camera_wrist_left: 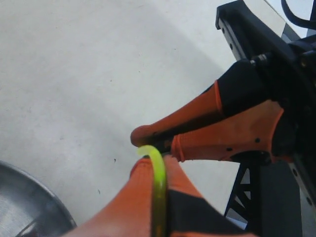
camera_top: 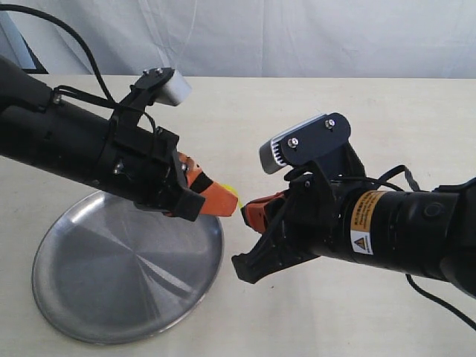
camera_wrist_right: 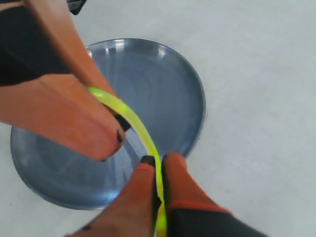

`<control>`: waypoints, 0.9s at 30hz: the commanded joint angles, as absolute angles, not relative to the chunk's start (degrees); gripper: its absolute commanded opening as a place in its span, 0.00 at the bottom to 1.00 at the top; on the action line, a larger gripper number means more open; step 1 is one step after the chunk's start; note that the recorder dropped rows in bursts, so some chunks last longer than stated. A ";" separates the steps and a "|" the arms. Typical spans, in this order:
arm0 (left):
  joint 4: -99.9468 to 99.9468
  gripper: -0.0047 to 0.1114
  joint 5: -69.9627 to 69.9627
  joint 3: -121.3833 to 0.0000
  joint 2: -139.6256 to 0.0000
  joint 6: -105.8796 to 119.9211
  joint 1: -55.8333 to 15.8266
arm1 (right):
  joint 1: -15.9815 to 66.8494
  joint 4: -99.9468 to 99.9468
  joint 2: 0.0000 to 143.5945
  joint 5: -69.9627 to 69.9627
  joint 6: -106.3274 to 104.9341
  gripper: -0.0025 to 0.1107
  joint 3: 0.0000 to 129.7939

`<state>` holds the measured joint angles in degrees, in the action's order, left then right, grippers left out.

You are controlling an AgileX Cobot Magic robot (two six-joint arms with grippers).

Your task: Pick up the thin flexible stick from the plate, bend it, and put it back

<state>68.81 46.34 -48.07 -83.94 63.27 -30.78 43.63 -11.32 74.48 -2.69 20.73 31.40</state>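
Note:
The thin yellow stick (camera_wrist_right: 138, 128) arcs in a bend between my two grippers, held above the table beside the steel plate (camera_top: 89, 297). In the exterior view only a small yellow bit of the stick (camera_top: 233, 194) shows between the orange fingertips. My left gripper (camera_wrist_left: 159, 163) is shut on one end of the stick (camera_wrist_left: 158, 187), which curls over at the tip. My right gripper (camera_wrist_right: 158, 165) is shut on the other end. The grippers nearly touch, just past the plate's right rim (camera_wrist_right: 200, 98). The plate holds nothing.
A pale tabletop (camera_top: 320, 104) surrounds the plate, with a white cloth backdrop (camera_top: 297, 30) at the far edge. Black cables (camera_top: 439, 301) trail from both arms.

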 commanded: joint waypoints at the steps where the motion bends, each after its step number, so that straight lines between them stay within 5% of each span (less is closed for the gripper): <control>1: 72.02 0.04 48.54 -48.59 -83.98 63.62 -31.67 | 44.14 -11.53 74.59 -6.10 20.92 0.01 31.32; 27: 70.71 0.04 47.42 -48.59 -83.98 63.48 -34.53 | 44.14 -11.53 74.59 -7.03 20.92 0.01 31.32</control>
<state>68.47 45.61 -48.21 -83.94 63.16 -33.54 43.63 -11.32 74.48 -2.89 20.73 30.93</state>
